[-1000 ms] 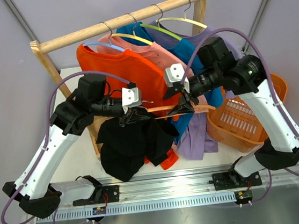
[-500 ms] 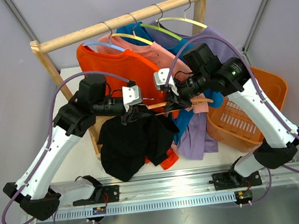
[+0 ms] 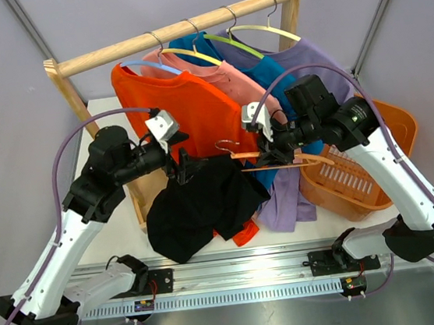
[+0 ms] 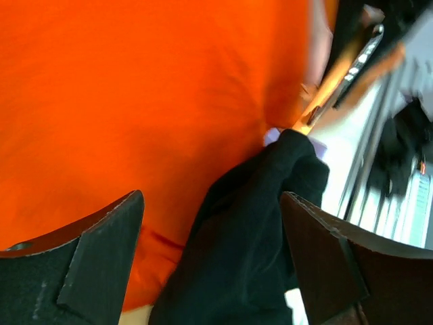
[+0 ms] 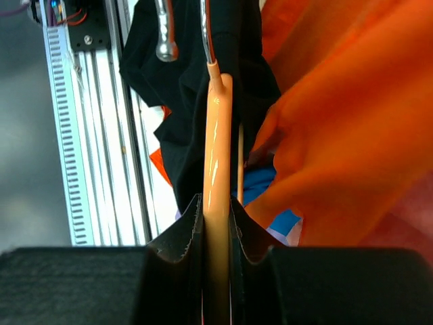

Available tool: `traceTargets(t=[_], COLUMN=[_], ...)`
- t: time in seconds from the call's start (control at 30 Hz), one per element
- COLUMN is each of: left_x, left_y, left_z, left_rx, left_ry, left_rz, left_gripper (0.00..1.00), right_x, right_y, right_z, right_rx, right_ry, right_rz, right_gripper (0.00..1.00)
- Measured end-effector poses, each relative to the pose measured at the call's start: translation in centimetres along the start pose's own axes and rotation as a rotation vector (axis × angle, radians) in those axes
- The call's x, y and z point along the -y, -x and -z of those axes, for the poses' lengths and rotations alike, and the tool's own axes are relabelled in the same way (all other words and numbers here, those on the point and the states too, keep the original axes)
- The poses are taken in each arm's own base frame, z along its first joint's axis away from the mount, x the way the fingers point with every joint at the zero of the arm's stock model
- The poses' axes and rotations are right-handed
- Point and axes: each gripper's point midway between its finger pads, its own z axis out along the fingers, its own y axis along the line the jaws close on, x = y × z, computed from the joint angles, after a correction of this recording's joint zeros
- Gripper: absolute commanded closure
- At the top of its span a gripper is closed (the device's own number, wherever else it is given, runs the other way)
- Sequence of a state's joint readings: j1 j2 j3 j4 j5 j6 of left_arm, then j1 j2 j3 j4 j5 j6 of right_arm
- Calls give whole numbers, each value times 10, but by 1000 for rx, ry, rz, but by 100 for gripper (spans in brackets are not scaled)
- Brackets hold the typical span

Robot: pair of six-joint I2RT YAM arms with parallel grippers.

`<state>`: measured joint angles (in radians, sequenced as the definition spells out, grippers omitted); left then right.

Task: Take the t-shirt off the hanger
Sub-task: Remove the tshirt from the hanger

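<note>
Now R gripper (image 5: 216,211) clamps hanger (image 5: 217,128); L gripper (image 3: 181,166) gapes, empty. Hold hanger steady w/ R, regrip black t-shirt (image 3: 199,208) w/ L, tug it clear.

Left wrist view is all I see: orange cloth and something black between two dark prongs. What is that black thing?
Observer: A black t-shirt, drooping below a rack of coloured shirts.
Operator: Does anything hold it?
Observer: The right gripper clamps an orange hanger at the t-shirt's right edge.
Operator: Anything nearby to drop it in?
Observer: An orange basket stands right of the rack.
</note>
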<state>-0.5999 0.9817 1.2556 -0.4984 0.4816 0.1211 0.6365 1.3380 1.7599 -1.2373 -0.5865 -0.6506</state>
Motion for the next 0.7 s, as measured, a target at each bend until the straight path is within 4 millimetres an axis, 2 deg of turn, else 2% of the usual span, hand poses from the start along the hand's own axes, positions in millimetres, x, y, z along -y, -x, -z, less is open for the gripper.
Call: traceTargets(t=[0.23,0.4,0.5,0.7], left_x=[-16,-18,-12,6], left_y=[1,-3,-7,-16], left_z=[16,22,15,-14], left_rx=[35,59,56,24], left_ry=[197,278,295,301], left_rz=[277,474,551,629], left_gripper=[9,8,8,11], right_x=[8,17,21,24], right_y=[3,4,5,8], right_z=[-5,-13,-16,-21], right_rx=[20,10,12,21], right_ry=[-28,-54,-65,-73], right_rz=[-145,-232,-273,-353], right_gripper=[100,100,100,100])
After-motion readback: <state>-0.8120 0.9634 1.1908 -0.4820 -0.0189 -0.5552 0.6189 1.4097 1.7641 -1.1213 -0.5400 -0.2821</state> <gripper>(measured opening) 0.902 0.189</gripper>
